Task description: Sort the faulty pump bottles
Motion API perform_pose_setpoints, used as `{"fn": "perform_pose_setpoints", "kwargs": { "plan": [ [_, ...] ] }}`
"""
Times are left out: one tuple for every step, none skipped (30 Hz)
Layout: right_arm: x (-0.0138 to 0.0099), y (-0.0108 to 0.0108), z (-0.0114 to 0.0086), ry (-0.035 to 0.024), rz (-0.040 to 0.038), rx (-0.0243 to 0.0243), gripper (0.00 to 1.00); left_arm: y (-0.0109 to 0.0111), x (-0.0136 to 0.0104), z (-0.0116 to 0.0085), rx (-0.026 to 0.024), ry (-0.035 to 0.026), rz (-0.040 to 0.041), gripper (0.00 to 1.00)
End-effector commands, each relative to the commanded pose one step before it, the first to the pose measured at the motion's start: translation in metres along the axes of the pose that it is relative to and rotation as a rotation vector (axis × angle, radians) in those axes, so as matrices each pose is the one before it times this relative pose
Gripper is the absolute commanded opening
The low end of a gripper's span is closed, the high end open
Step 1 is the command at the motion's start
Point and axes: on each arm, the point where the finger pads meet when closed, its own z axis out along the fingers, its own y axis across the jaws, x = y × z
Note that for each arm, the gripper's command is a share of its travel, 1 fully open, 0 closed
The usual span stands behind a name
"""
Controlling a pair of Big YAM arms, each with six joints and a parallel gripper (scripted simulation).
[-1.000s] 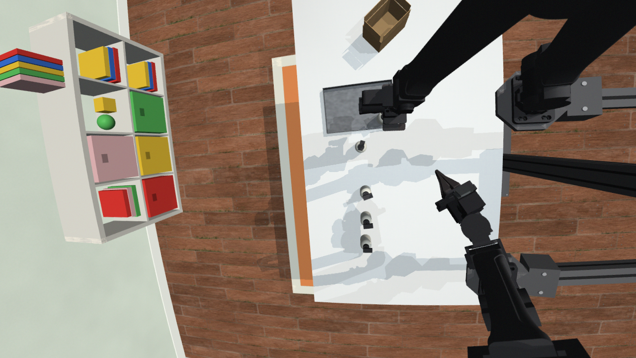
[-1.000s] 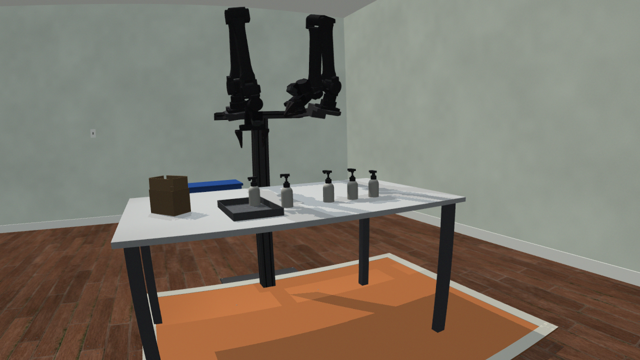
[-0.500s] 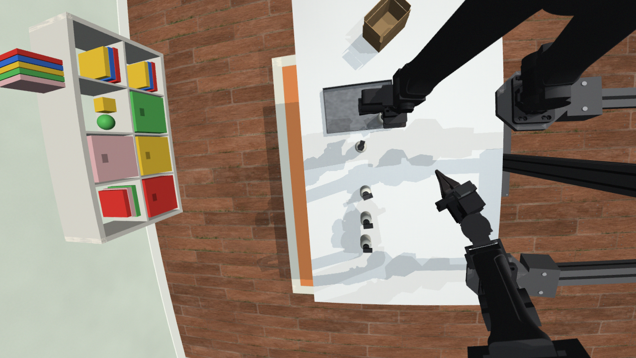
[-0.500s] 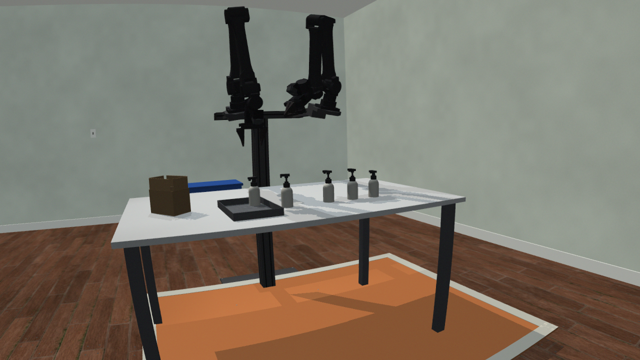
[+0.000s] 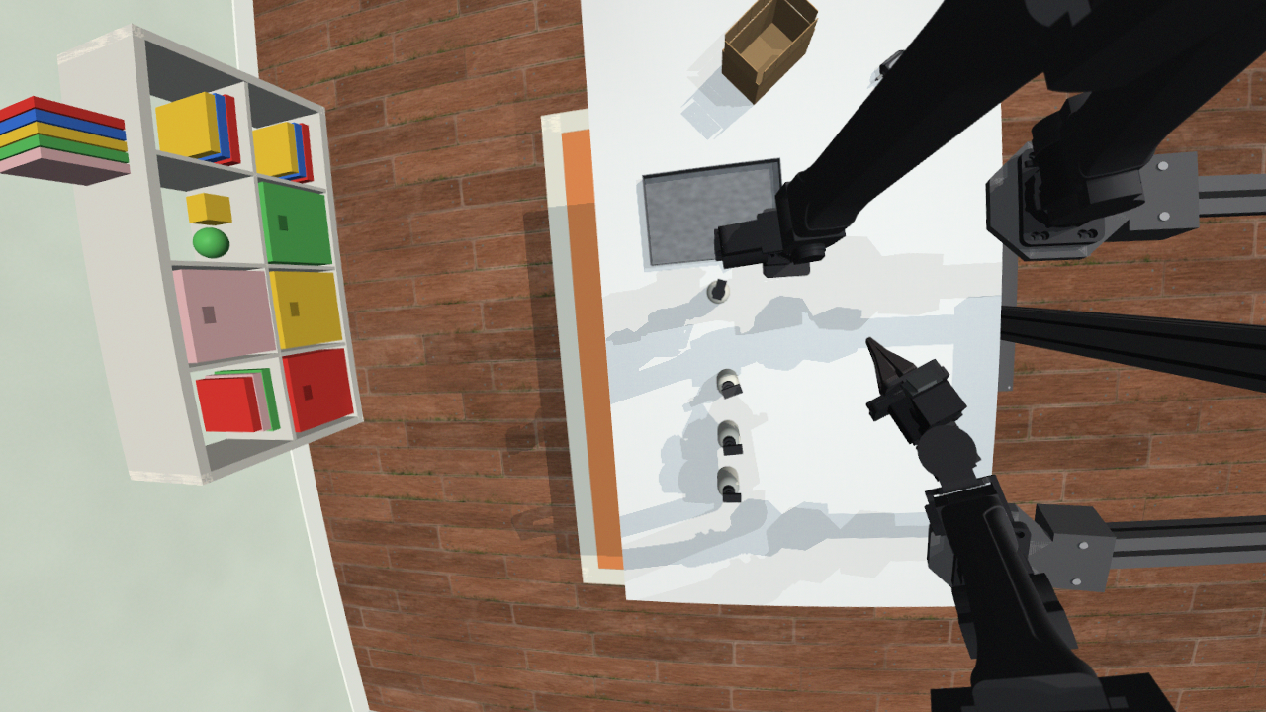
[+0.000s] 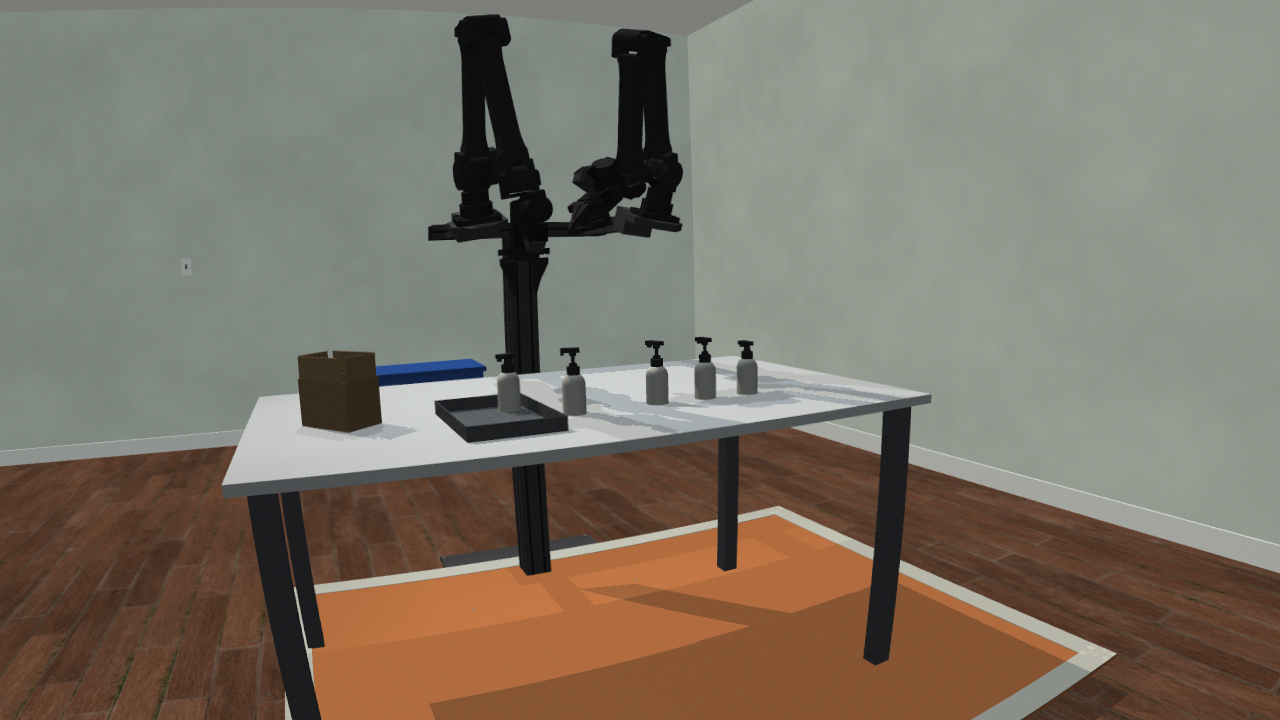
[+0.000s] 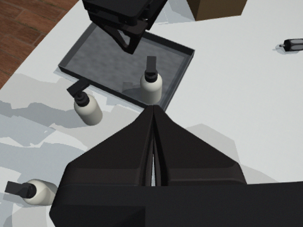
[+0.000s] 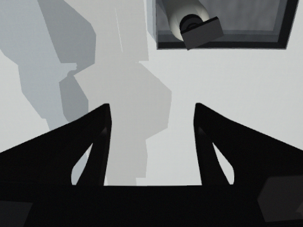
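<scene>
Inside the tray (image 6: pixel 517 434) (image 7: pixel 104 83) (image 8: pixel 218 45), bottle (image 6: pixel 508 392) (image 7: pixel 151 91) (image 8: pixel 189 19) hidden from top, left end effector (image 7: pixel 153 108) closed, right end effector (image 8: pixel 153 104) part-open.
</scene>
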Motion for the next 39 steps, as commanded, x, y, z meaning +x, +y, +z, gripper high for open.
{"fn": "perform_pose_setpoints", "kwargs": {
  "plan": [
    [-0.01328, 0.02999, 0.00575, -0.00679, 0.04212, -0.00443, 0.51, 0.00199, -0.00319, 0.00042, -0.00614, -0.01032, 0.00561, 0.0],
    [0.00021, 0.009, 0.00158, 0.00557, 0.00244, 0.00132, 0.51, 0.0, 0.0, 0.0, 0.0, 0.0, 0.0, 0.0],
    [-0.00128, 0.01116, 0.00188, 0.0003, 0.00358, 0.00033, 0.51, 0.0, 0.0, 0.0, 0.0, 0.0, 0.0, 0.0],
    [-0.00134, 0.01226, 0.00205, 0.00031, 0.00333, 0.00044, 0.51, 0.0, 0.0, 0.0, 0.0, 0.0, 0.0, 0.0],
    [-0.00137, 0.01303, 0.00217, 0.00029, 0.00301, 0.00052, 0.51, 0.0, 0.0, 0.0, 0.0, 0.0, 0.0, 0.0],
    [-0.00141, 0.01379, 0.00229, 0.0003, 0.00238, 0.00064, 0.51, 0.0, 0.0, 0.0, 0.0, 0.0, 0.0, 0.0],
    [-0.00147, 0.0146, 0.00242, 0.00026, 0.00198, 0.00071, 0.51, 0.0, 0.0, 0.0, 0.0, 0.0, 0.0, 0.0],
    [-0.00154, 0.01549, 0.00255, 0.00024, 0.00132, 0.00082, 0.51, 0.0, 0.0, 0.0, 0.0, 0.0, 0.0, 0.0],
    [-0.00163, 0.01638, 0.00268, 0.0002, 0.00067, 0.0009, 0.51, 0.0, 0.0, 0.0, 0.0, 0.0, 0.0, 0.0],
    [0.0, 0.0, 0.0, 0.0, 0.0, 0.0, 0.51, 0.0, 0.0, 0.0, 0.0, 0.0, 0.0, 0.0],
    [0.0, 0.0, 0.0, 0.0, 0.0, 0.0, 0.51, 0.0, 0.0, 0.0, 0.0, 0.0, 0.0, 0.0],
    [-0.00172, 0.01727, 0.00281, 0.00014, 0.00004, 0.00096, 0.51, 0.0, 0.0, 0.0, 0.0, 0.0, 0.0, 0.0],
    [-0.00183, 0.01845, 0.00297, 0.00007, -0.00066, 0.00103, 0.51, 0.0, 0.0, 0.0, 0.0, 0.0, 0.0, 0.0],
    [-0.00195, 0.01952, 0.00312, -0.00001, -0.00139, 0.00108, 0.51, 0.0, 0.0, 0.0, 0.0, 0.0, 0.0, 0.0],
    [-0.00206, 0.0204, 0.00322, -0.0001, -0.00209, 0.0011, 0.51, 0.0, 0.0, 0.0, 0.0, 0.0, 0.0, 0.0],
    [-0.00175, 0.0159, 0.0025, -0.0001, -0.00207, 0.00081, 0.51, 0.0, 0.0, 0.0, 0.0, 0.0, 0.0, 0.0],
    [-0.00194, 0.01614, 0.00253, -0.00024, -0.00329, 0.00072, 0.51, 0.0, 0.0, 0.0, 0.0, 0.0, 0.0, 0.0],
    [-0.0023, 0.0183, 0.00284, -0.00049, -0.00517, 0.00068, 0.51, 0.0, 0.0, 0.0, 0.0, 0.0, 0.0, 0.0],
    [-0.00254, 0.02001, 0.00307, -0.00071, -0.00635, 0.00059, 0.51, 0.0, 0.0, 0.0, 0.0, 0.0, 0.0, 0.0],
    [-0.00256, 0.02012, 0.00304, -0.00083, -0.00662, 0.00046, 0.51, 0.0, 0.0, 0.0, 0.0, 0.0, 0.0, 0.0],
    [-0.00249, 0.0193, 0.00289, -0.00088, -0.00633, 0.00031, 0.51, 0.0, 0.0, 0.0, 0.0, 0.0, 0.0, 0.0],
    [-0.0024, 0.01817, 0.00269, -0.00087, -0.00581, 0.00018, 0.51, 0.0, 0.0, 0.0, 0.0, 0.0, 0.0, 0.0],
    [-0.00232, 0.01701, 0.00251, -0.00084, -0.00531, 0.00007, 0.51, 0.0, 0.0, 0.0, 0.0, 0.0, 0.0, 0.0],
    [-0.00225, 0.01589, 0.00233, -0.0008, -0.00479, -0.00002, 0.51, 0.0, 0.0, 0.0, 0.0, 0.0, 0.0, 0.0],
    [-0.00217, 0.01483, 0.00217, -0.00076, -0.0042, -0.0001, 0.51, 0.0, 0.0, 0.0, 0.0, 0.0, 0.0, 0.0],
    [-0.00208, 0.01382, 0.00202, -0.00072, -0.00383, -0.00016, 0.51, 0.0, 0.0, 0.0, 0.0, 0.0, 0.0, 0.0],
    [0.0, 0.0, 0.0, 0.0, 0.0, 0.0, 0.51, 0.0, 0.0, 0.0, 0.0, 0.0, 0.0, 0.0],
    [0.0, 0.0, 0.0, 0.0, 0.0, 0.0, 0.51, 0.0, 0.0, 0.0, 0.0, 0.0, 0.0, 0.0],
    [-0.00668, 0.00744, 0.00395, 0.00107, 0.00832, 0.00294, 0.51, 0.0, 0.0, 0.0, 0.0, 0.0, 0.0, 0.0],
    [-0.00188, 0.01192, 0.00174, -0.00064, -0.00299, -0.00024, 0.51, 0.0, 0.0, 0.0, 0.0, 0.0, 0.0, 0.0],
    [-0.00178, 0.01102, 0.00161, -0.0006, -0.00272, -0.00027, 0.51, 0.0, 0.0, 0.0, 0.0, 0.0, 0.0, 0.0],
    [0.00009, 0.01207, 0.00071, -0.00118, -0.00647, -0.00139, 0.51, 0.0, 0.0, 0.0, 0.0, 0.0, 0.0, 0.0],
    [0.00181, 0.01295, -0.00009, -0.00157, -0.00971, -0.00246, 0.51, 0.0, 0.0, 0.0, 0.0, 0.0, 0.0, 0.0],
    [-0.00139, 0.00862, 0.00125, -0.00015, -0.00189, -0.00064, 0.51, 0.0, 0.0, 0.0, 0.0, 0.0, 0.0, 0.0],
    [-0.00132, 0.00785, 0.00114, -0.0003, -0.00174, -0.00048, 0.51, 0.0, 0.0, 0.0, 0.0, 0.0, 0.0, 0.0],
    [-0.00171, 0.00983, 0.00143, -0.00073, -0.00219, -0.00036, 0.51, 0.0, 0.0, 0.0, 0.0, 0.0, 0.0, 0.0],
    [-0.00141, 0.00836, 0.00121, -0.00045, -0.00181, -0.00054, 0.51, 0.0, 0.0, 0.0, 0.0, 0.0, 0.0, 0.0],
    [-0.00108, 0.00641, 0.00093, -0.00026, -0.00137, -0.00057, 0.51, 0.0, 0.0, 0.0, 0.0, 0.0, 0.0, 0.0],
    [-0.00091, 0.00511, 0.00074, -0.00032, -0.00118, -0.00042, 0.51, 0.0, 0.0, 0.0, 0.0, 0.0, 0.0, 0.0]
  ]
}}
